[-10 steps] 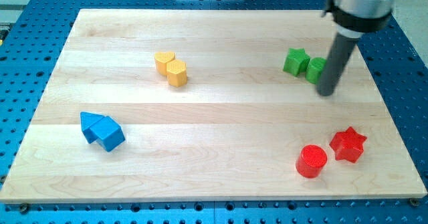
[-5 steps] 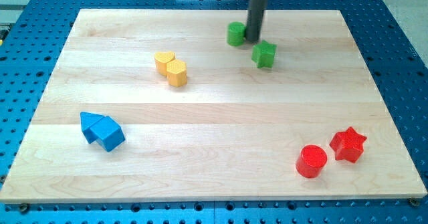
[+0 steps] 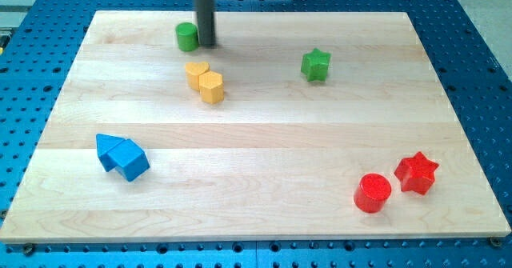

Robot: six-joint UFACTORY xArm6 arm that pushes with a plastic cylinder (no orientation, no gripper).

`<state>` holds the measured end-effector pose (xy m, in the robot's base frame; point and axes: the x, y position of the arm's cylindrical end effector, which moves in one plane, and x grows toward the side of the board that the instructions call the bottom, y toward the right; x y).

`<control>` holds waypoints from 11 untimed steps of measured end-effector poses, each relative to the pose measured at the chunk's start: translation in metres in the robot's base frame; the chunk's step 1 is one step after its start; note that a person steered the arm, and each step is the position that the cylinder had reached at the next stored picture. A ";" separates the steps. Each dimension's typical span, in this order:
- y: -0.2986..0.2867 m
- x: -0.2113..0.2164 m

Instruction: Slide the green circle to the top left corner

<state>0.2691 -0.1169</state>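
Note:
The green circle sits near the board's top edge, left of centre. My tip rests against its right side; the dark rod rises out of the view's top. The green star lies alone further to the view's right.
A yellow heart and a yellow hexagon touch just below the green circle. Two blue blocks lie at the lower left. A red circle and a red star sit at the lower right. The wooden board is ringed by blue perforated table.
My tip has swept left along the top of the board, pushing the green circle from the right side to left of centre. The green star was nudged left early, then left behind.

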 end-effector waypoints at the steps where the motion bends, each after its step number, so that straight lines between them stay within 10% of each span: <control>1: -0.055 -0.030; 10: -0.078 -0.011; 11: -0.005 -0.013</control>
